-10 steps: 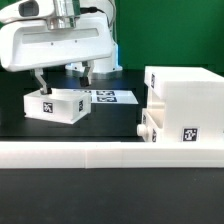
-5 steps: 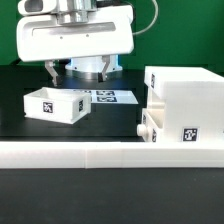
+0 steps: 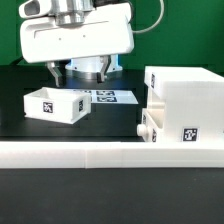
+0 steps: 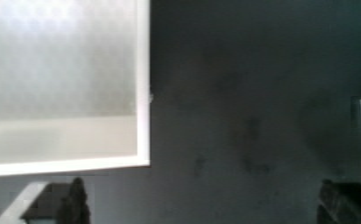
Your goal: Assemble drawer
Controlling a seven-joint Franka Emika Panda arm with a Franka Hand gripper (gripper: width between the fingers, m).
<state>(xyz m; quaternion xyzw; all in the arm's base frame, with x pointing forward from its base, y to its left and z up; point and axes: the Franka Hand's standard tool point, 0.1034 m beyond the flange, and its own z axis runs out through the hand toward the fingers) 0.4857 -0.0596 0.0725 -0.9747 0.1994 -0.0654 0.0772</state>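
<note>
You are roughly half done, by my reading. A knob [image 3: 143, 128] shows low on the housing [image 3: 185, 95], on its face toward the exterior view's left, so one tray looks already seated. The second tray [image 3: 57, 104] sits loose on the table [image 3: 20, 125], well apart from the housing and beside the marker board [image 3: 112, 97]. Your gripper [image 3: 78, 74] hovers just behind that tray, fingers spread wide with nothing between them, so grasping, carrying and sliding it in are not yet done.
</note>
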